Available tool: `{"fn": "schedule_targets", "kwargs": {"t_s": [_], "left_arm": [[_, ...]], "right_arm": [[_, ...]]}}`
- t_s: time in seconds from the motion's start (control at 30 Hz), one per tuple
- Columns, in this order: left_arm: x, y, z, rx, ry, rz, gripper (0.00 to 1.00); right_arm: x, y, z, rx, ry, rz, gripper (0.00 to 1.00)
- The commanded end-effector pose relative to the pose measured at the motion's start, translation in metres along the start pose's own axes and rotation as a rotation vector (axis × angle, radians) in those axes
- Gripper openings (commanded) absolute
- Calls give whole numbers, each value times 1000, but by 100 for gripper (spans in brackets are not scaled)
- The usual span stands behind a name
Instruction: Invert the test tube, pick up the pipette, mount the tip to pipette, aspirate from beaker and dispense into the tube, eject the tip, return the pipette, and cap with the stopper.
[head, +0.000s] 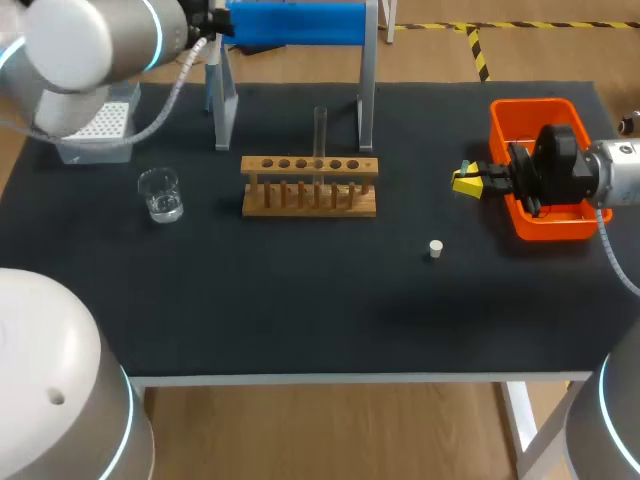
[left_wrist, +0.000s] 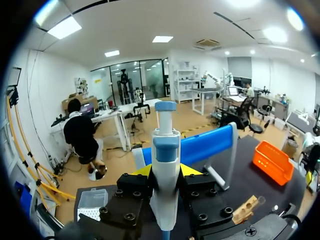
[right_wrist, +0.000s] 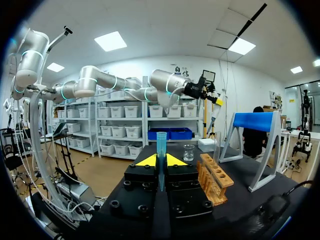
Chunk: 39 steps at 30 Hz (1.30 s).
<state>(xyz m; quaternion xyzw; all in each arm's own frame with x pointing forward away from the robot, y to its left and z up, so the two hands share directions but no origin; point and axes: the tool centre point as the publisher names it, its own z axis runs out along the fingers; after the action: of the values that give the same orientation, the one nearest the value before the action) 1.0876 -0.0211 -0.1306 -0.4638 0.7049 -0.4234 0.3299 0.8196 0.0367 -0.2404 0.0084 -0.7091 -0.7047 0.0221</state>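
Nearest lies the stopper (head: 435, 248), loose on the table (head: 300, 300), with the test tube (head: 320, 130) upright in the wooden rack (head: 310, 185) beyond. Both fingers of the left gripper (left_wrist: 165, 171) clamp the pipette (left_wrist: 165, 145). Closed fingers of the right gripper (right_wrist: 161, 162) pinch a blue pipette tip (right_wrist: 161, 140)

**Bright lab hall, black desk at centre**

We're looking down on the black desk (head: 300, 310), a white frame leg (head: 522, 425) showing at its near corner and warm wood-look floor (head: 330, 430) beneath. Yellow-and-black tape (head: 478, 48) runs across the floor past the far edge. Out along one wrist we get white walls (right_wrist: 130, 67), a panelled ceiling (right_wrist: 165, 25) with square lights (right_wrist: 111, 41) glowing, and rows of shelving (right_wrist: 120, 125) stacked with pale bins. The other way, a glass partition (left_wrist: 131, 75) closes the far end, with white worktables (left_wrist: 107, 117) in front of it.
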Motion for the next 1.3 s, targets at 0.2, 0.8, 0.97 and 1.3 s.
{"fn": "schedule_targets", "kwargs": {"t_s": [0.2,0.8,0.97,1.3], "left_arm": [[-2,-3,-6,-26,41,2,0],[49,3,-93,113,457,120,0],[65,9,-112,144,577,144,0],[105,21,-146,160,808,185,0]], "right_arm": [[0,0,-1,0,2,0,0],[0,0,-1,0,2,0,0],[0,0,-1,0,2,0,0],[0,0,-1,0,2,0,0]]}}
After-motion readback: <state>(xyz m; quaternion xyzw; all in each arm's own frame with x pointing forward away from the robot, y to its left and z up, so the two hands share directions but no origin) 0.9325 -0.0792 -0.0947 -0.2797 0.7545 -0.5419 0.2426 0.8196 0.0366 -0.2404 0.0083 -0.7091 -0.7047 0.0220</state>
